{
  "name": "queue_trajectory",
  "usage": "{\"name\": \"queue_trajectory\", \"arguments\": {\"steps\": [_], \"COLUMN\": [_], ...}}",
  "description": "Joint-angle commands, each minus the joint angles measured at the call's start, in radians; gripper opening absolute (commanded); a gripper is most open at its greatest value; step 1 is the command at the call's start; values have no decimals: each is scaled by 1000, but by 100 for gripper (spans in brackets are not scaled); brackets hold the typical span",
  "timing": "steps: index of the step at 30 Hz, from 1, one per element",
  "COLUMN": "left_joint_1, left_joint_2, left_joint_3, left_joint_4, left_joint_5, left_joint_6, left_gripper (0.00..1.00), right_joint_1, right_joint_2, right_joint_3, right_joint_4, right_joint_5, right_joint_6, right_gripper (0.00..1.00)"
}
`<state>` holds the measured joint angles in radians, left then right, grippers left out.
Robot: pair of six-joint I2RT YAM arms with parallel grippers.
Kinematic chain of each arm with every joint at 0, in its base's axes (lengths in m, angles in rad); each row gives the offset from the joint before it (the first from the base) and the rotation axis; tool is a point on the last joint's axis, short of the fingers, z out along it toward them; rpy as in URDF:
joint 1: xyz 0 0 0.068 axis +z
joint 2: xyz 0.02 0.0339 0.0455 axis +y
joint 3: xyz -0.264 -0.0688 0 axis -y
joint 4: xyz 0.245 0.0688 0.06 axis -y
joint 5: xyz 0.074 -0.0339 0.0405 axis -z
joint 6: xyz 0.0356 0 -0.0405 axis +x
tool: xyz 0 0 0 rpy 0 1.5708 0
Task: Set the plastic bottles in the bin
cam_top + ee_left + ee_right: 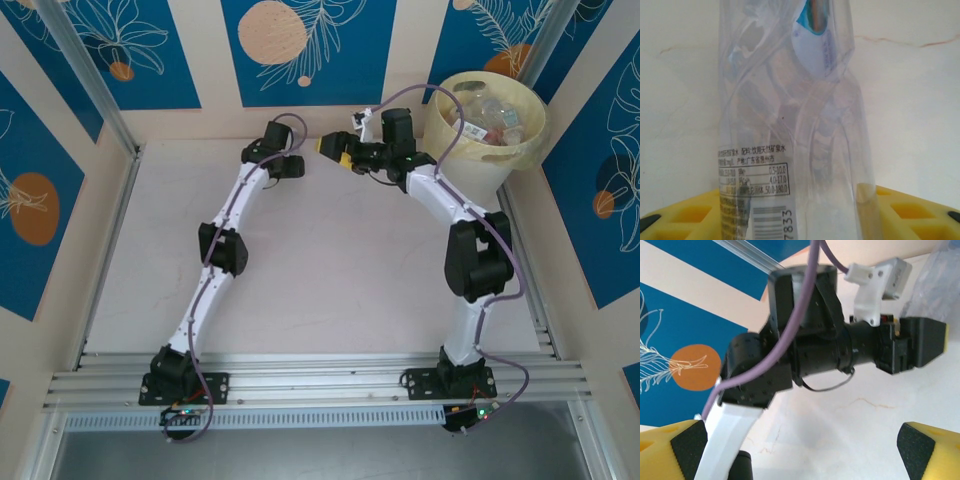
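A clear plastic bottle (790,125) with a white printed label stands between the yellow fingers (680,215) of my left gripper (800,220), which is closing on it. In the top view the left gripper (295,165) is at the far middle of the table. My right gripper (328,146) points left toward it and, in its own view, stands open (800,450) with nothing between its fingers. That view also shows the left gripper (920,342) and part of the clear bottle (940,280). The pale yellow bin (500,165) stands at the far right with several bottles (485,115) inside.
Walls with blue panels close in the back and both sides of the white table (330,290). The two wrists are close together at the far middle. An aluminium rail (320,380) runs along the near edge by the arm bases.
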<state>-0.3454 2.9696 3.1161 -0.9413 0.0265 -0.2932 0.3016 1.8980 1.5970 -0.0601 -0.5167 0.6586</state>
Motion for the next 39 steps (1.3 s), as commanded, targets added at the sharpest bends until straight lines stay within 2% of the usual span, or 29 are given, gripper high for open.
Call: {"name": "queue_trajectory", "arguments": {"steps": [1, 4, 7, 11, 14, 21, 25, 28, 30, 34, 39], "left_joint_1": [-9, -12, -14, -24, -34, -61, -97, -114, -125, -154, -168], "left_joint_2": [-148, -214, -352, -618, -828, -1100, -1241, -1329, -1368, -1435, -1479], "left_joint_3": [44, 13, -208, -682, -997, -1323, -1572, -1767, -1850, -1987, -2138], "left_joint_4": [-41, -82, -31, 213, 401, 600, 810, 989, 1049, 1165, 1368], "left_joint_5": [88, 127, 165, 184, 171, 210, 153, 178, 197, 301, 554], "left_joint_6": [101, 120, 100, 92, 82, -30, -117, -210, -245, -275, -336], "left_gripper": [53, 52, 51, 50, 50, 49, 49, 48, 48, 48, 48], "right_joint_1": [25, 31, 33, 33, 35, 46, 48, 52, 54, 53, 48], "right_joint_2": [-123, -216, -284, -337, -356, -373, -412, -440, -455, -482, -501], "right_joint_3": [-63, -145, -210, -274, -303, -348, -376, -397, -407, -447, -497], "right_joint_4": [-72, -71, -66, -36, -26, 69, 87, 84, 74, 74, 83], "right_joint_5": [77, 152, 208, 238, 283, 352, 389, 406, 420, 434, 396], "right_joint_6": [-77, -98, -103, -96, -34, 129, 193, 198, 194, 211, 244], "right_gripper": [99, 99, 99, 99, 99, 99, 99, 99, 99, 99, 99]}}
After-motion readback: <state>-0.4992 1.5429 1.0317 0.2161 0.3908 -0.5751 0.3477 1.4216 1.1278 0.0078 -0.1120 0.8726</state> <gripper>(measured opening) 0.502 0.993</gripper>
